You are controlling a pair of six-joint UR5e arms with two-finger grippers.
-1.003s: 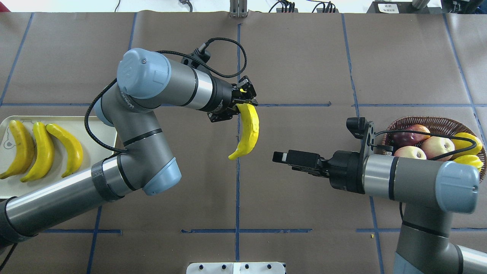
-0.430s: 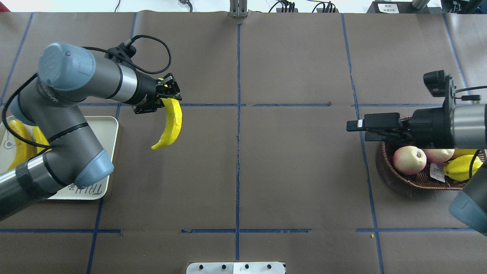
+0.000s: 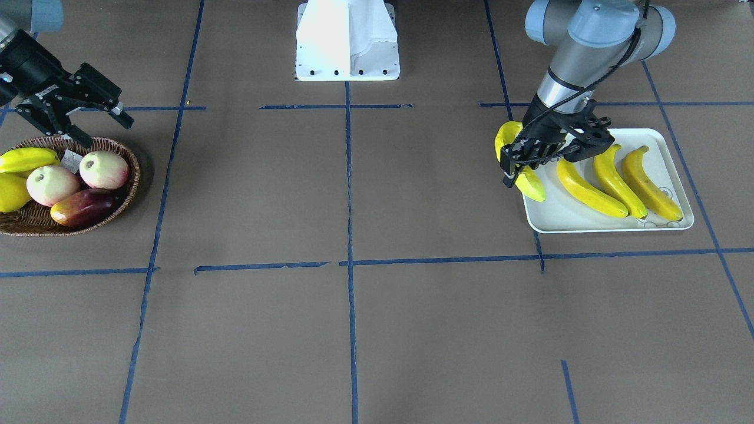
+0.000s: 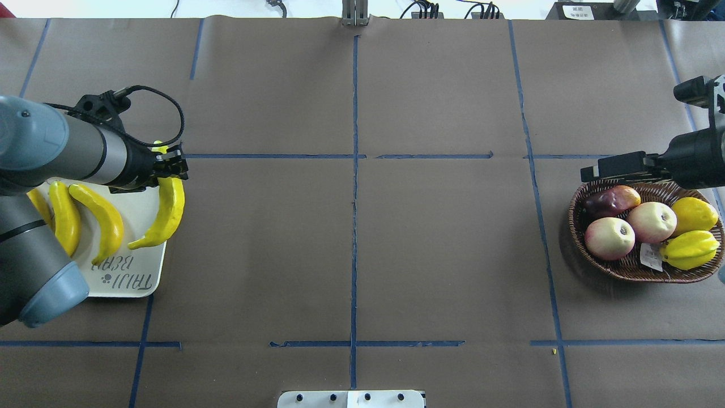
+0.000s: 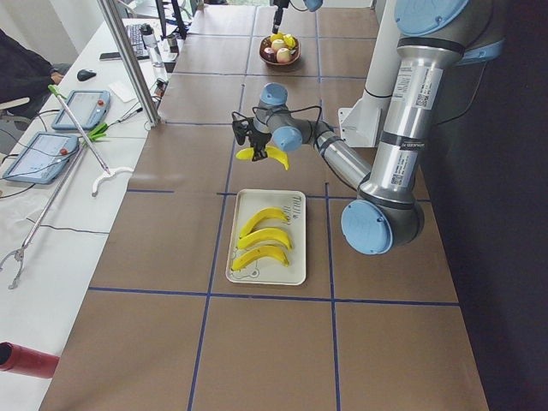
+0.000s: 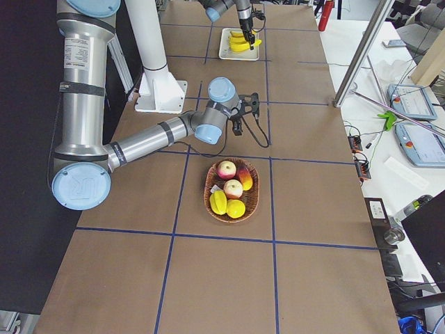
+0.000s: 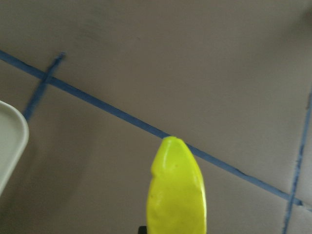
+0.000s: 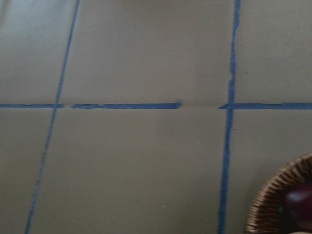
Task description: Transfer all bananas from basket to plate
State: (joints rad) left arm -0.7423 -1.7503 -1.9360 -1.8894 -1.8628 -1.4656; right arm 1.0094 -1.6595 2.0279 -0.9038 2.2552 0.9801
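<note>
My left gripper is shut around the middle of a yellow banana, which hangs over the inner edge of the white plate. Its tip fills the left wrist view beside the plate's corner. Three bananas lie side by side on the plate, one half hidden under my arm from overhead. The wicker basket sits far right, and I see no banana in it. My right gripper hovers open and empty just past the basket's rim.
The basket holds two apples, a dark red fruit, a lemon and a ribbed yellow fruit. The robot's white base plate stands mid-table. Blue tape lines cross the brown table cover.
My left arm has carried the banana leftwards from the table's middle to the plate's edge. My right arm has pulled back to the right, uncovering the basket.
</note>
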